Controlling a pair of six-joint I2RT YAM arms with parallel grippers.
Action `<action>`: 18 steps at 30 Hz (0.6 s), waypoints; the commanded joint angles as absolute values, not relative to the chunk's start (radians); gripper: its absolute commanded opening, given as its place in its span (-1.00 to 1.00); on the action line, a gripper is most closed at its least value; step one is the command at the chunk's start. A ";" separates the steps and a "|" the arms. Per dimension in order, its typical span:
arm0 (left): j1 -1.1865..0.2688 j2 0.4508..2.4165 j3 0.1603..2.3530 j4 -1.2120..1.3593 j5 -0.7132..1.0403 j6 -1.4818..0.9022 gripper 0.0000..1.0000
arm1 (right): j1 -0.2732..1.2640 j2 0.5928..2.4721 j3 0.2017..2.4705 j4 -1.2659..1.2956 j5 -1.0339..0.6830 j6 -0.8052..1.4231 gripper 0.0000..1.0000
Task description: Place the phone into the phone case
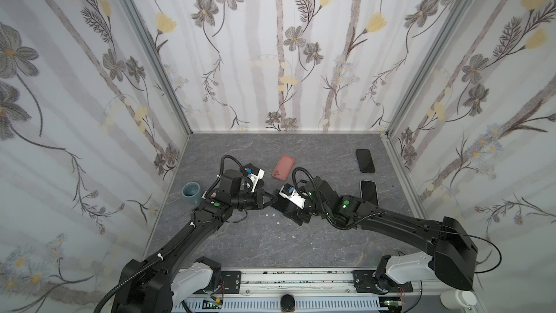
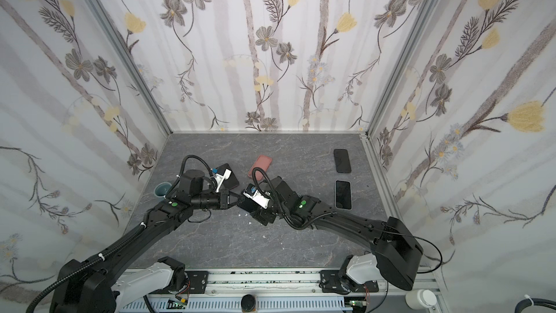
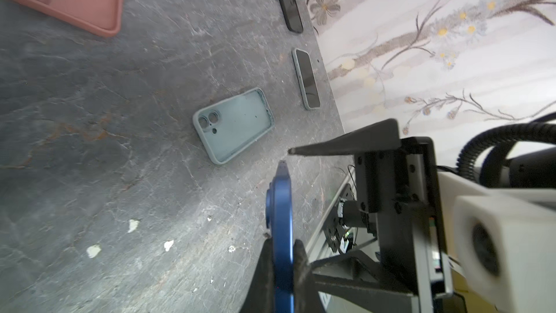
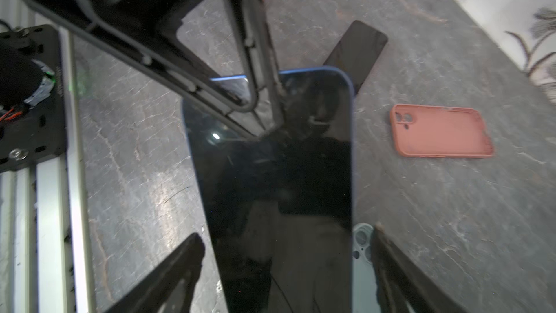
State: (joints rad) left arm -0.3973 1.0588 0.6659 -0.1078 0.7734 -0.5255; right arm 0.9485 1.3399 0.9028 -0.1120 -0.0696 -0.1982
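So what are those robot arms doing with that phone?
The left claw pinches a blue phone and holds it up. The right claw is open around the same phone, not squeezing it. An empty pale blue case lies on the table nearby, and a pink case lies further off.

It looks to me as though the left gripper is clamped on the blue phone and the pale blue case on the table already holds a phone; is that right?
Not quite. The left gripper is indeed shut on the blue phone, but the pale blue case is empty: the left wrist view shows its bare inside and open camera cut-outs.
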 commanded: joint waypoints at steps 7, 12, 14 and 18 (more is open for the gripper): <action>-0.397 0.896 0.673 0.163 0.677 -0.688 -1.00 | 0.929 1.045 0.782 0.227 0.024 0.031 0.99; -0.398 0.833 0.666 0.325 0.680 -0.775 -1.00 | 0.884 0.864 0.678 0.330 0.038 0.194 0.99; -0.397 0.820 0.661 0.407 0.701 -0.810 -1.00 | 0.851 0.805 0.658 0.343 -0.019 0.246 0.99; -0.397 0.808 0.653 0.535 0.741 -0.857 -1.00 | 0.771 0.738 0.651 0.350 -0.150 0.346 0.70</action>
